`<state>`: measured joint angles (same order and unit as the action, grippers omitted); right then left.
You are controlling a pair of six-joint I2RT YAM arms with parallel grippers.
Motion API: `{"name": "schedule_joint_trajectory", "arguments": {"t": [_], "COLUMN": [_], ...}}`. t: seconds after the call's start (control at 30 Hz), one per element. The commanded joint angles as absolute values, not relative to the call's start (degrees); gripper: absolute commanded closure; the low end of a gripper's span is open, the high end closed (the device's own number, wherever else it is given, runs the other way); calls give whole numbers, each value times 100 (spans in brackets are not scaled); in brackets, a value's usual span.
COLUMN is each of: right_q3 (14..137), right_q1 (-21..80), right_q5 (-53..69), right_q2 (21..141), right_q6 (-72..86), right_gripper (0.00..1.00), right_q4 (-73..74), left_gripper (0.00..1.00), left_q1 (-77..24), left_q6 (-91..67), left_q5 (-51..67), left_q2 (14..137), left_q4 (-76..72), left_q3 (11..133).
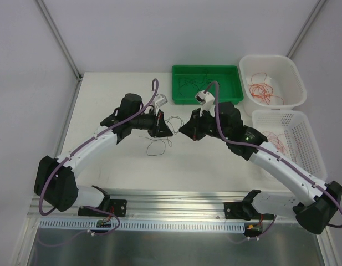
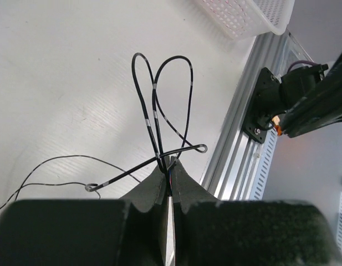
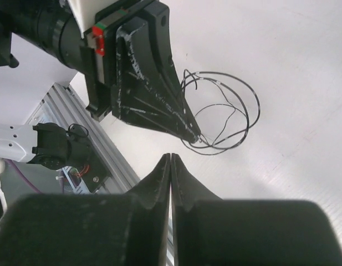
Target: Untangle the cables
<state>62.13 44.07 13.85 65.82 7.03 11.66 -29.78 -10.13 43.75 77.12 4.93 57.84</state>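
The cables (image 2: pixel 157 105) loop out just ahead of the left gripper (image 2: pixel 169 169), its jaws clamped on the dark strands. The right gripper (image 3: pixel 171 160) (jaws together, empty) would best part them, pinch one loop just beyond the left tips, then draw apart slowly.

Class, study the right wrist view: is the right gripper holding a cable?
No, the right gripper is shut with nothing between its jaws; the black cables lie beyond its tips.
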Motion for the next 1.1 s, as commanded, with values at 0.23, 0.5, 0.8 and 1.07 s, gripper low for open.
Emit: {"name": "schedule_joint_trajectory", "arguments": {"t": [0.23,0.5,0.8,1.07], "right_q3": [6108,6214,6442,6557], "right_q1": [4359,4368,4368,4368], "right_q5": [1599,1837,2065,2022], "right_q2": [6565,7013,7540,7401], "right_q6": [510,519,545,378], "right_gripper": [87,73,71,95], "right_q4": [889,475,194,272], "left_gripper": [100,100,100,100], "left_q1": [-2918,-2918,-2918,-2918], "left_q6": [-958,-949,-940,-932], "left_q5": [4245,4333,4395,4254], "left_q2": [7427,7436,7453,7550], "left_q4": [431,448,457,536], "left_q3": [5810,5818,5836,5862]}}
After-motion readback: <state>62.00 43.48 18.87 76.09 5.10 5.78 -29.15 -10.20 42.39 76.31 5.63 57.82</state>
